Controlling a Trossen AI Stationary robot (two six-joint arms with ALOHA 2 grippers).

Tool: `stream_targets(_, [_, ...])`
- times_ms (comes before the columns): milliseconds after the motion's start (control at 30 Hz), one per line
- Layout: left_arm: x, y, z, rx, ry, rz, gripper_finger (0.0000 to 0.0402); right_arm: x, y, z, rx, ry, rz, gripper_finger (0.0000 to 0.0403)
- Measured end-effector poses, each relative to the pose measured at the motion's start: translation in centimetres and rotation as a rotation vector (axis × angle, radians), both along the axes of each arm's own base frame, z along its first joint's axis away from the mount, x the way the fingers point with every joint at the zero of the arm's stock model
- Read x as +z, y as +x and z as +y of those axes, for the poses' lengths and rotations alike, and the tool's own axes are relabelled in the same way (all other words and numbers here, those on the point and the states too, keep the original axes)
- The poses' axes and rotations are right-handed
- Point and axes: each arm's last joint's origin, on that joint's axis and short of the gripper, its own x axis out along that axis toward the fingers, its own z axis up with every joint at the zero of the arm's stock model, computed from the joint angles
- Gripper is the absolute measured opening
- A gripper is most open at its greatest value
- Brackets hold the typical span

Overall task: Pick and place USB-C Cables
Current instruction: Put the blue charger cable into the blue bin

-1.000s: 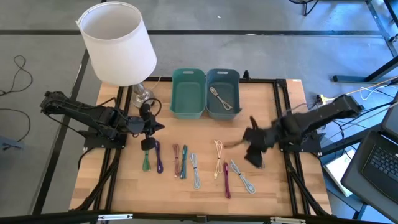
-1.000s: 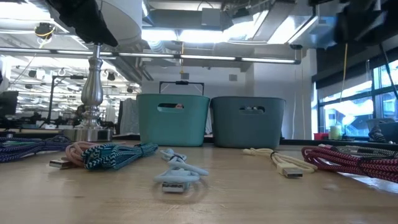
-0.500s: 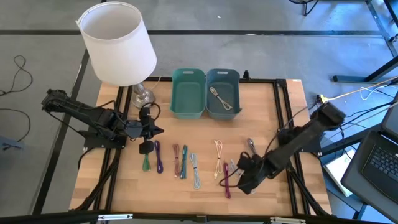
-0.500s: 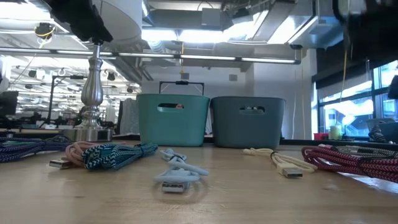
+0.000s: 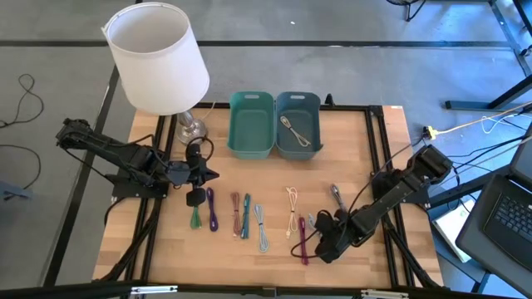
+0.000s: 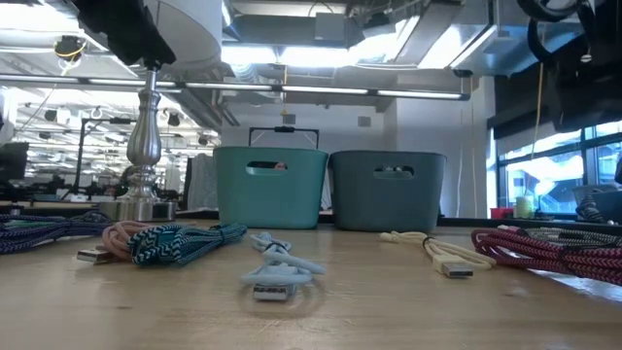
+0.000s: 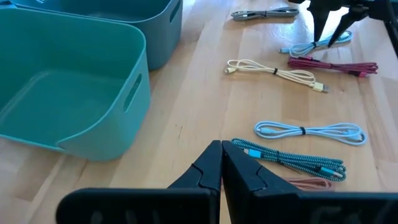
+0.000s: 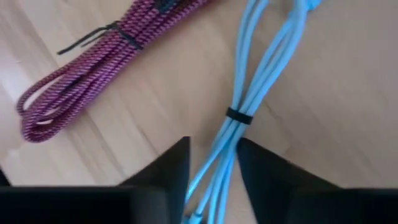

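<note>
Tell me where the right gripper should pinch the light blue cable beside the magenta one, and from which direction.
Grip the light blue cable at its waist, near the black tie, where the strands pinch into one narrow bundle. It lies flat on the table, so come from straight above, the fingers of the right gripper on opposite sides of it, as now.

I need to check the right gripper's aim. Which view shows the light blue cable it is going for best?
The right wrist view: the light blue cable fills the frame, running between the open right gripper. The high view mostly hides it under the arm. The left wrist view shows it far off; the low view does not clearly show it.
</note>
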Motion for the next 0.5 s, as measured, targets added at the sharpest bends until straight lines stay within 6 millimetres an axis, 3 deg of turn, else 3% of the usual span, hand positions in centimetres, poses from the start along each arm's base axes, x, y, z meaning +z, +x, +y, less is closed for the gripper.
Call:
stream_targets(100, [0.0, 0.0, 0.0, 0.003, -0.004, -0.001, 0.0004, -0.07, -0.12, -0.18, -0.002, -0.023, 0.006, 0.0044])
stream_targets(167, [0.0, 0.0, 0.0, 0.003, -0.004, -0.001, 0.0004, -0.08, -0.13, -0.23, -0.006, -0.034, 0.003, 0.0016])
stream_targets(500, [0.0, 0.0, 0.0, 0.004, -0.003, -0.001, 0.0004, 0.37, 0.14, -0.35, -0.002, -0.129, -0.011, 0.0003])
